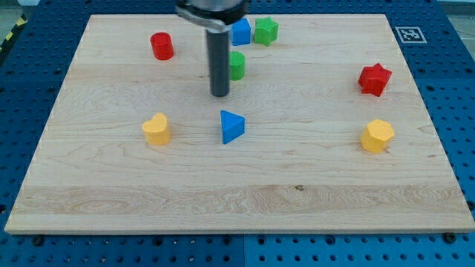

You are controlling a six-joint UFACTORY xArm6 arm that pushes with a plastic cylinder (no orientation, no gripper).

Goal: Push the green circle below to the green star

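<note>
The green circle [237,65] sits on the wooden board near the view's top centre, partly hidden behind my rod. The green star [266,31] lies up and to the right of it, next to a blue block [241,32]. My tip [220,94] rests on the board just left of and slightly below the green circle, close to it; whether they touch is unclear.
A blue triangle [231,126] lies below my tip. A red cylinder [162,46] is at the top left, a yellow heart [156,128] at the left, a red star [375,78] and a yellow hexagon [378,136] at the right. The board's edge [237,231] runs along the bottom.
</note>
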